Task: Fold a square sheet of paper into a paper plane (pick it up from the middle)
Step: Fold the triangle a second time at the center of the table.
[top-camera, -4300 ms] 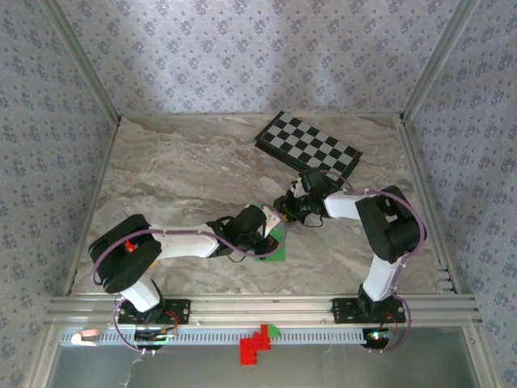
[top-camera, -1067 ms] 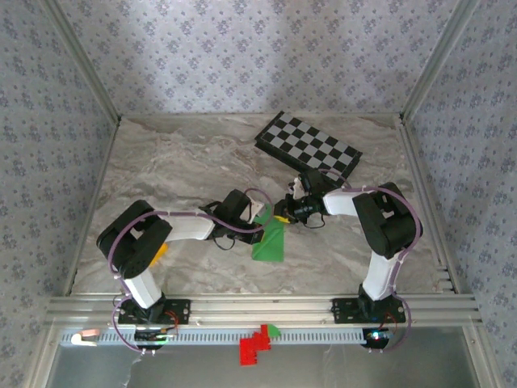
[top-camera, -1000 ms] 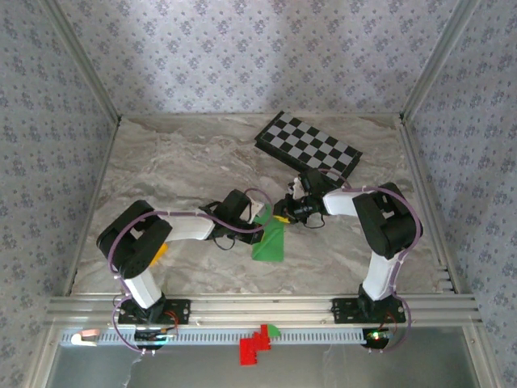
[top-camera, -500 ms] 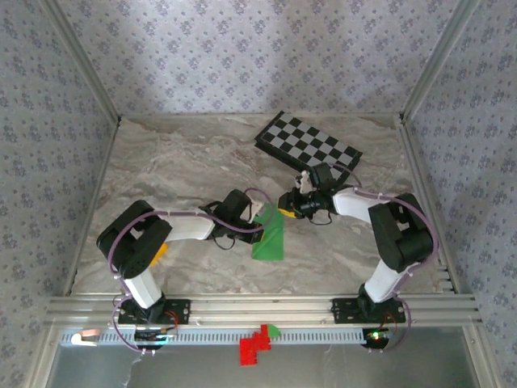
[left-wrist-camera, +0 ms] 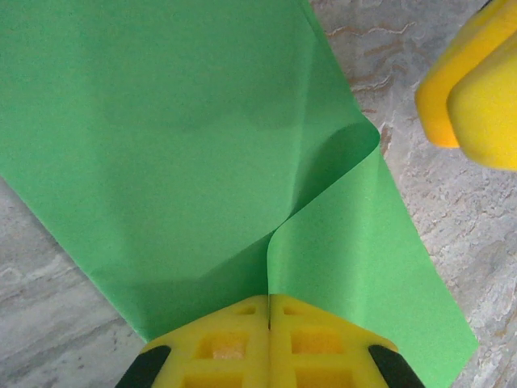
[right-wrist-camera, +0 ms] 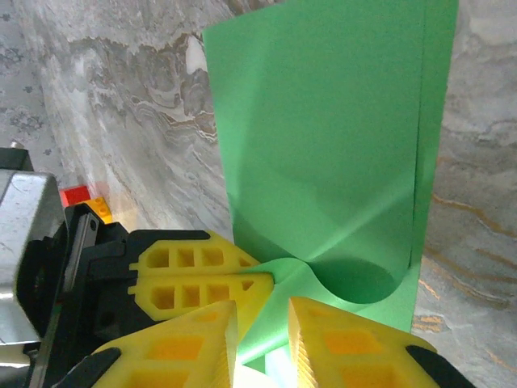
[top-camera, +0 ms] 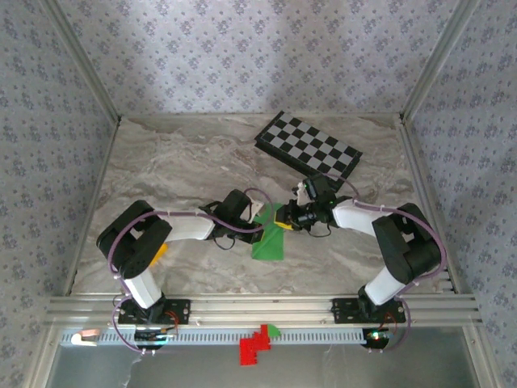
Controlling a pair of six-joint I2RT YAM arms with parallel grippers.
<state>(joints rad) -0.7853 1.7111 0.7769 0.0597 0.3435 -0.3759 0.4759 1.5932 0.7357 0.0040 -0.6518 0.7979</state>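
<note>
Mid-fold: the left tool (left-wrist-camera: 269, 322), pressed together, pinches the far end of the square sheet of paper (top-camera: 270, 242), raising a curled flap. The right tool (right-wrist-camera: 262, 311) stands slightly spread beside it and probably must catch that flap next. The sheet lies mid-table (top-camera: 178, 162), its long axis running near to far

Black-and-white checkerboard (top-camera: 308, 150) is laid at the far right of the marble desk (top-camera: 186, 162). Small orange block (top-camera: 159, 250) is seen near left. Red block (top-camera: 255, 345) and tiny green piece (top-camera: 273, 330) are seen together on the front rail.
</note>
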